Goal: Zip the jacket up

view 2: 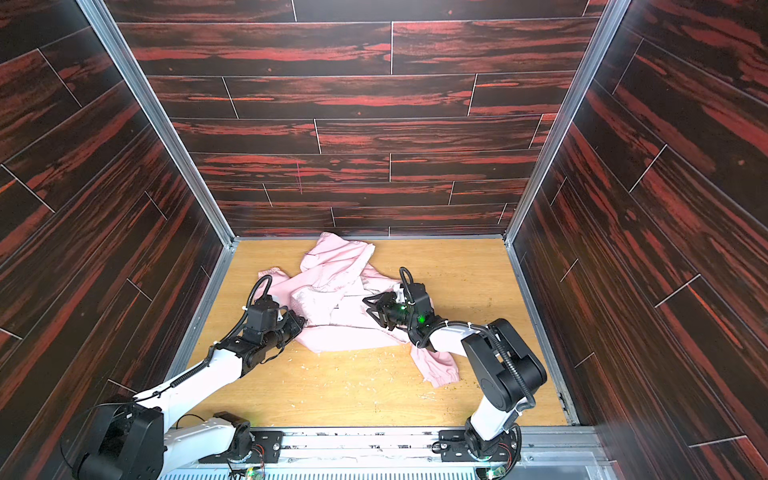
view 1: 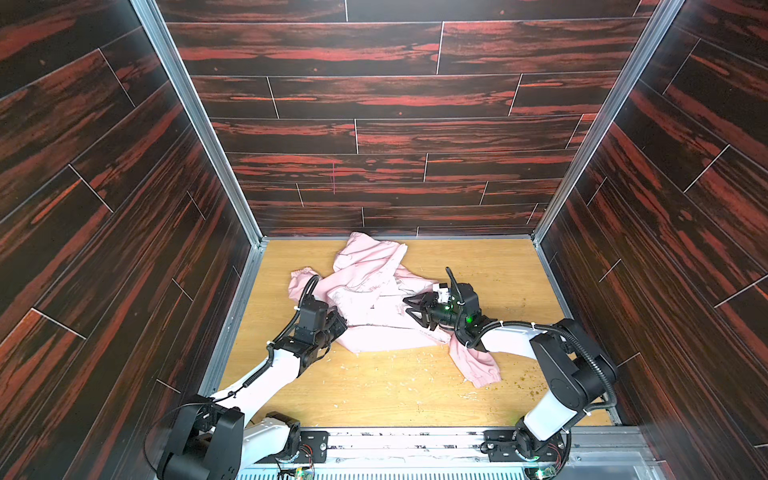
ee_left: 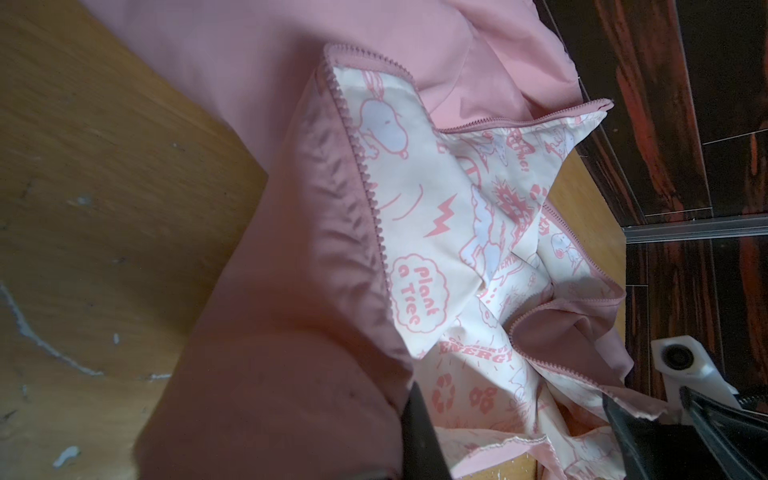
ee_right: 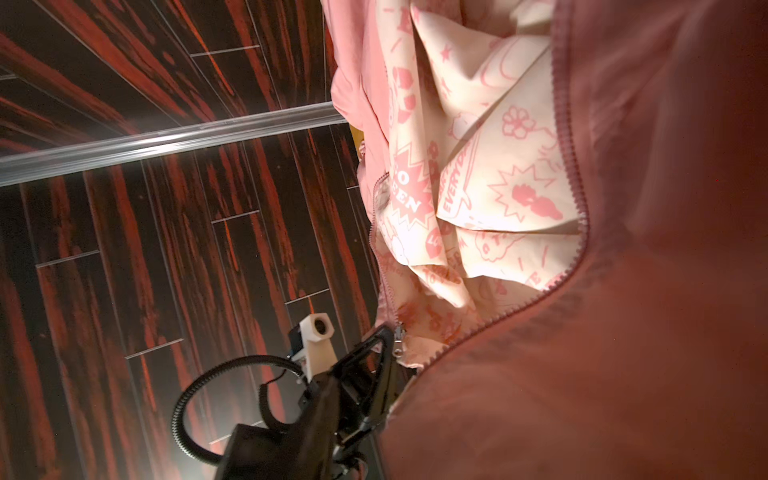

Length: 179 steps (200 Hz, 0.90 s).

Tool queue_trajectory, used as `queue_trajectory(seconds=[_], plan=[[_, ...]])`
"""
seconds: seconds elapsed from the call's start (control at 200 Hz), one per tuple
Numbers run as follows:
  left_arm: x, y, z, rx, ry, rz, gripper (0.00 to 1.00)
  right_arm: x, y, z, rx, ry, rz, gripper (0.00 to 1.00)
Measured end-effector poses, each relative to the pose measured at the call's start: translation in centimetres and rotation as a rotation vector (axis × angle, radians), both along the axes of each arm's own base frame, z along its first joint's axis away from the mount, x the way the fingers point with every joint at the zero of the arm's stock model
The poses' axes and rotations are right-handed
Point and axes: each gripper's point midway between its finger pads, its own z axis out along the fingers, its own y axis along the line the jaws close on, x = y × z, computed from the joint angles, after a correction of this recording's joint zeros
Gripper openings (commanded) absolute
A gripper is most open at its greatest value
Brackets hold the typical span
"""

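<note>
Pink jacket [view 1: 374,266] lies unzipped on the table [view 1: 395,386], left gripper [view 1: 338,325] clamped on its front edge; right gripper [view 1: 409,308], jaws parted, should align the 2 zipper rows [ee_left: 360,166] before any pull.

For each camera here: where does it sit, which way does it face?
Top views: high behind the arm bases, looking down at the wooden table, pink jacket, left gripper and right gripper.
Left wrist: on the left arm, facing the jacket's printed lining; one own finger shows.
Right wrist: on the right arm, facing the lining and the left gripper.
Shared: both wrist views show the unzipped zipper teeth.
</note>
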Motion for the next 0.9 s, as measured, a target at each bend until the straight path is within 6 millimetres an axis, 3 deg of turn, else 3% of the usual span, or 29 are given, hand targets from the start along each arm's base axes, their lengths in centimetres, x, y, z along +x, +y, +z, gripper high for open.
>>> queue_trajectory(seconds=[0.175, 0.321, 0.421, 0.456, 0.476, 0.701, 0.771, 0.897], plan=[[0.2, -0.1, 0.3, -0.009, -0.014, 0.000, 0.00, -0.5, -0.6, 1.1, -0.025, 0.044, -0.018, 0.60], [0.3, -0.1, 0.4, -0.010, -0.019, 0.000, 0.00, -1.5, -1.0, 1.8, -0.033, 0.092, -0.024, 0.70], [0.4, -0.2, 0.6, -0.014, -0.029, 0.000, 0.00, -2.2, -1.2, 2.9, -0.081, 0.100, -0.032, 0.83], [0.5, -0.2, 0.7, -0.015, -0.031, 0.000, 0.00, -2.3, -1.3, 3.7, -0.098, 0.088, -0.035, 0.96], [0.5, -0.2, 0.7, -0.015, -0.033, 0.000, 0.00, -2.4, -1.4, 4.2, -0.107, 0.083, -0.043, 0.99], [0.6, -0.3, 0.7, -0.020, -0.035, 0.001, 0.00, -2.5, -2.4, 11.7, -0.189, -0.114, -0.065, 0.97], [0.7, -0.4, 0.9, -0.024, -0.042, -0.002, 0.00, -3.0, -2.6, 11.5, -0.191, -0.137, -0.063, 0.87], [0.9, -0.5, 0.9, -0.028, -0.048, -0.005, 0.00, -4.6, -2.2, 9.2, -0.261, -0.087, -0.060, 0.78]])
